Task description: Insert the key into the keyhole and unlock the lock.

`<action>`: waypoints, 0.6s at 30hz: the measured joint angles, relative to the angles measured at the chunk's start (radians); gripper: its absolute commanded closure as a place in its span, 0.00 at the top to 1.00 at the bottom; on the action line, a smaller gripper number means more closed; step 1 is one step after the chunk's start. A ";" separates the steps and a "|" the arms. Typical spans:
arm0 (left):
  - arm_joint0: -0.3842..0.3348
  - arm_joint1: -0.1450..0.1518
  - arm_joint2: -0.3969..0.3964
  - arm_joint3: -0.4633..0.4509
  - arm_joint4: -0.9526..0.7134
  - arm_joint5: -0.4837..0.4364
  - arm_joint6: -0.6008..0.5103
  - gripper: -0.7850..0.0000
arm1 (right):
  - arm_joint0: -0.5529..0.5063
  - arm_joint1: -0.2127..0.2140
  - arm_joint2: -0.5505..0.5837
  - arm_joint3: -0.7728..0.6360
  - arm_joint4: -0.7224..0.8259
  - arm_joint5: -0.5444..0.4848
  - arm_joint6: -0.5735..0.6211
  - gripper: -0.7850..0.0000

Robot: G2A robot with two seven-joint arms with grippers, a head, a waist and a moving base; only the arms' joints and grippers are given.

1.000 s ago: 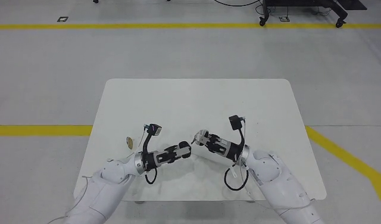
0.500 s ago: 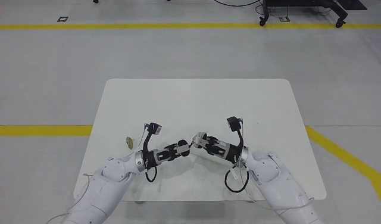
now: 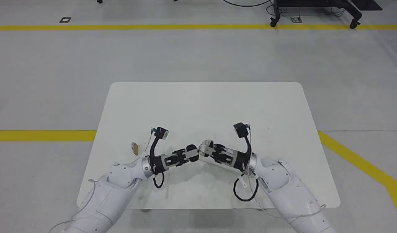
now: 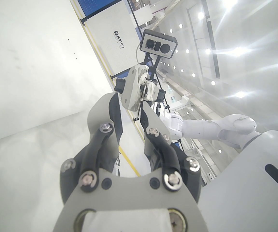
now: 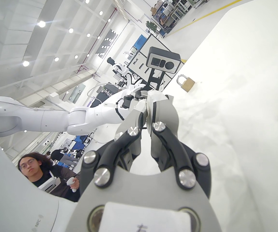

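Both the left end effector point(image 3: 194, 151) and the right end effector point(image 3: 203, 147), slightly apart one second ago, now meet tip to tip over the worktop point(image 3: 205, 103). The right one pinches a thin key point(image 4: 139, 113), mostly hidden. The left one is slightly open around it. The padlock point(image 3: 134, 148) stands well aside.

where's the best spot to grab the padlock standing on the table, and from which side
Grip the padlock by its brass body, clamping across its two broad faces and coming in from the side. It stands upright on the table, so its broad faces are reachable. Keep off the shackle and the end opposite it, probably the keyhole end, though the keyhole cannot be seen.
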 measured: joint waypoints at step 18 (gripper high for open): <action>-0.006 -0.005 0.005 0.015 0.006 0.001 0.005 0.00 | -0.003 0.000 0.005 0.012 -0.025 0.012 -0.009 0.00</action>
